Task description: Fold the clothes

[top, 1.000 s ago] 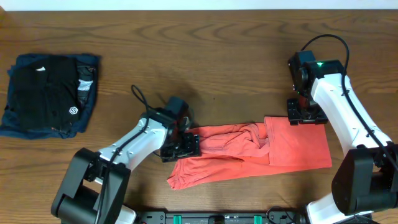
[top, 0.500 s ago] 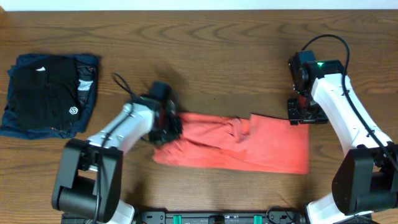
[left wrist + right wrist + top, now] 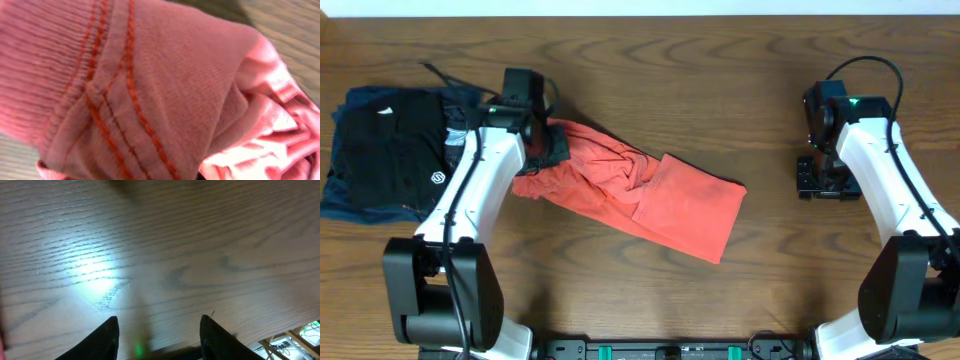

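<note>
Over 1 second the left arm has dragged the red T-shirt to the left; it lies bunched, diagonal, on the surface. Left jaws clamped on its ribbed edge; right jaws part-open, empty. Risk: further dragging could disturb the nearby folded pile.

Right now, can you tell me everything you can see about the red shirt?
The T-shirt is coral-red, soft knit cloth. It is crumpled, not neatly folded, and stretches slantwise from upper left to lower right on the wooden table. Its upper-left end is bunched and wrinkled, and the left gripper has its jaws shut on it there. The lower-right part lies flatter. Close up, the left wrist view shows a ribbed band and rows of darker red stitching. No print shows from this side.
</note>
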Robot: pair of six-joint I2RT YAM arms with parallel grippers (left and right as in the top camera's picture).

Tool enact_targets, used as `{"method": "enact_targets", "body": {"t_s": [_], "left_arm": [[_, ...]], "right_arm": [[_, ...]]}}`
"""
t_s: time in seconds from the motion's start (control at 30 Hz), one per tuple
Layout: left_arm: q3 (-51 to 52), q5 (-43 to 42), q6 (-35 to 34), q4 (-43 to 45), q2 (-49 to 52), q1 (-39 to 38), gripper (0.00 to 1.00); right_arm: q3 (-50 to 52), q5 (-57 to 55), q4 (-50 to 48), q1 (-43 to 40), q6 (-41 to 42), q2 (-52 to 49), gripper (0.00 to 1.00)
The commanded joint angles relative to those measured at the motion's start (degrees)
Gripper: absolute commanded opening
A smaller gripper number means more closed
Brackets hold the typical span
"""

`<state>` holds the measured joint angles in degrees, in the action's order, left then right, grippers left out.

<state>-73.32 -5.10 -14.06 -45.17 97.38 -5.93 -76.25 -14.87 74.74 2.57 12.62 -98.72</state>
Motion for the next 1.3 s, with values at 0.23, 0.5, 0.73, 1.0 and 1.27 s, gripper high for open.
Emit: {"method": "enact_targets", "body": {"t_s": [0.23,0.5,0.73,1.0,1.27], "left_arm": [[-7.8,1.7,-0.7,-3.7,-0.5,-21.3,0.06],[-7.8,1.7,-5.2,0.0,4.2,-37.8,0.07],[-7.8,1.7,-7.3,1.9,8.2,-44.5,0.08],[-7.8,-2.5,-7.7,3.8,8.2,-46.8,0.22],[-10.5,-14.5,7.2,0.5,-3.3,-44.8,0.3]], "right_arm": [[0.2,0.1,0.9,-0.8,-0.3,0.7,0.5],[0.2,1.3,1.3,-0.8,-0.8,0.7,0.51],[0.2,1.6,1.3,-0.8,-1.0,0.7,0.51],[0.2,2.3,1.3,-0.8,-1.0,0.7,0.51],[0.2,2.3,0.7,-0.8,-1.0,0.7,0.57]]}}
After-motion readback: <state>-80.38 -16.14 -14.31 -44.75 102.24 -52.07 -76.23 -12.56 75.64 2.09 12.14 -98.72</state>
